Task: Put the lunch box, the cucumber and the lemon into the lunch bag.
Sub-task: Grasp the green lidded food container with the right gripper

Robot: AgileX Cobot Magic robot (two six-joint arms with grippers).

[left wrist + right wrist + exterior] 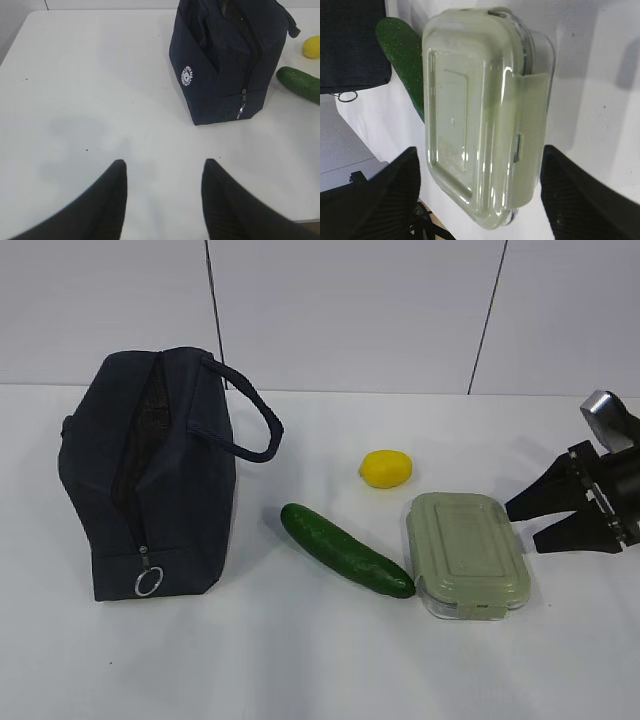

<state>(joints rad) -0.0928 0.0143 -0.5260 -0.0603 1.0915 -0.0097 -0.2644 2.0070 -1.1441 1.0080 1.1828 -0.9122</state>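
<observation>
The dark navy lunch bag [150, 475] stands at the left, its top zipper slit gaping and the ring pull [150, 583] hanging at the near end. The green cucumber [345, 550] lies at a slant in the middle, with the yellow lemon [385, 468] behind it. The lunch box [467, 552] with its sage-green lid rests just right of the cucumber. My right gripper [524, 525] is open beside the box's right end; in the right wrist view the lunch box [480, 115] reaches between the fingers with gaps on both sides. My left gripper [165, 165] is open over bare table, short of the lunch bag [220, 65].
The white table ends at a pale wall behind the things. In the left wrist view the cucumber [300, 82] and the lemon [311, 46] show to the right of the bag. The table's edge runs near the lunch box's end in the right wrist view.
</observation>
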